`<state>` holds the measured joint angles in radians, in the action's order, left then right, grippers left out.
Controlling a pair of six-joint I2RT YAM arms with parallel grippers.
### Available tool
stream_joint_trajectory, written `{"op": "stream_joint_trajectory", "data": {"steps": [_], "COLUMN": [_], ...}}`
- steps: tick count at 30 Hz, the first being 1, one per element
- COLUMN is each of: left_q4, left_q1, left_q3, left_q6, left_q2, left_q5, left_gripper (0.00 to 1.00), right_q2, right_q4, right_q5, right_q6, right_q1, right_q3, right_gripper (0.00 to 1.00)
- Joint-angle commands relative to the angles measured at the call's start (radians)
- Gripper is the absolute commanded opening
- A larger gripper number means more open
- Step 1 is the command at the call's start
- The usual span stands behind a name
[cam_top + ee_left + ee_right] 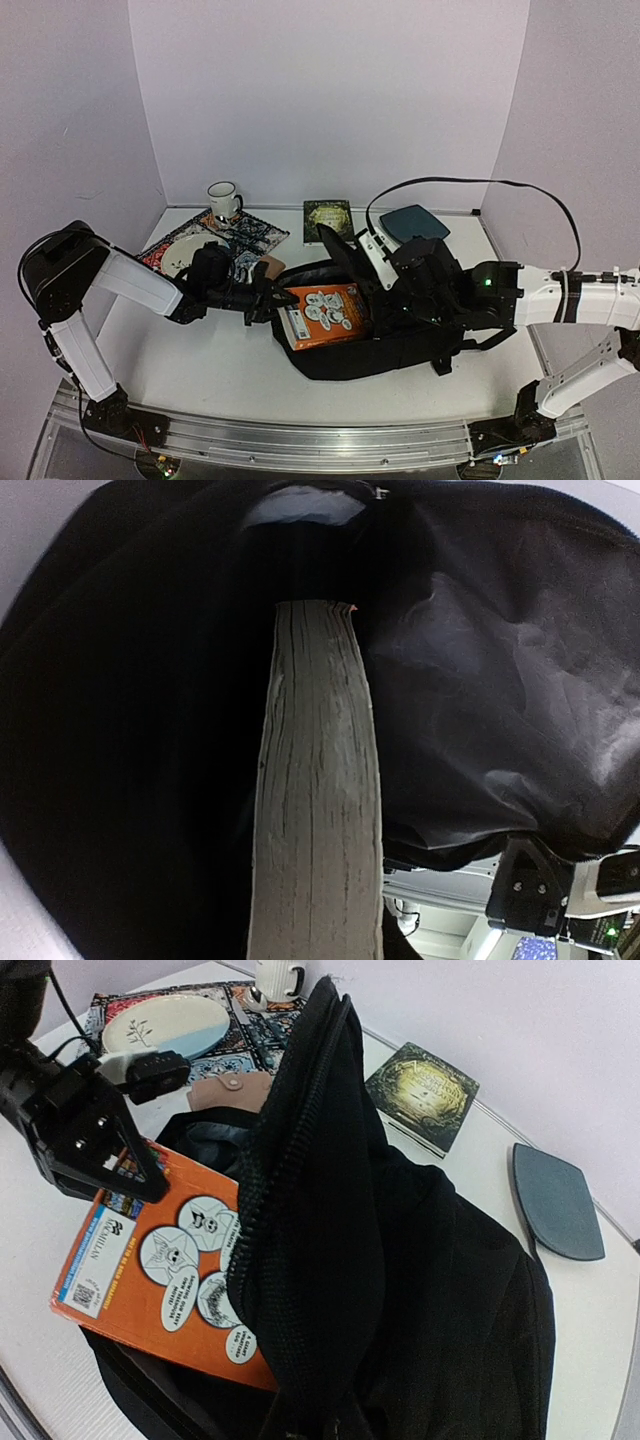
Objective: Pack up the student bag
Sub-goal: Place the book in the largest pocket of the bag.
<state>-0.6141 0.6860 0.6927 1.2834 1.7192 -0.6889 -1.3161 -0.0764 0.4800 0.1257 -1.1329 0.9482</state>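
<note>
The student bag [400, 345] lies in the middle of the table with its mouth facing left. An orange book [325, 312] with cartoon faces lies flat, partly inside that mouth. My left gripper [268, 298] is shut on the book's left edge. In the left wrist view the book's page edge [320, 780] runs up into the bag's dark inside [500, 680]. My right gripper [395, 285] is shut on the bag's upper flap [300, 1190] and holds it raised, zipper edge up. Fabric hides its fingers in the right wrist view.
Behind the bag on the left, a white plate [185, 250] lies on a patterned mat [250, 235], with a white mug [222, 200] beside it. A dark green book [328, 220] and a flat teal pad [415, 222] lie along the back wall. A small brown tag [230, 1088] sits by the bag's mouth.
</note>
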Motion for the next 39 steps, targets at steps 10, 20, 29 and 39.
{"op": "stream_joint_trajectory", "data": {"steps": [10, 20, 29, 39], "left_q4": [-0.088, -0.102, -0.132, -0.113], "left_q1": [0.104, 0.193, 0.266, 0.280], "left_q3": [0.271, 0.437, 0.497, 0.382], "left_q6": [0.054, 0.076, 0.084, -0.034], "left_q2": [0.134, 0.301, 0.393, 0.334], "left_q5": [0.071, 0.167, 0.269, 0.369], "left_gripper": [0.00, 0.00, 0.08, 0.57], "right_q2": [0.000, -0.032, -0.018, 0.031], "right_q4": [-0.176, -0.214, -0.211, -0.108], "right_q5": [-0.015, -0.028, 0.028, 0.097], "right_q6": [-0.055, -0.064, -0.046, 0.062], "right_q1": [-0.036, -0.068, -0.078, -0.077], "right_q3": [0.021, 0.026, -0.011, -0.091], "right_gripper": [0.00, 0.00, 0.00, 0.00]}}
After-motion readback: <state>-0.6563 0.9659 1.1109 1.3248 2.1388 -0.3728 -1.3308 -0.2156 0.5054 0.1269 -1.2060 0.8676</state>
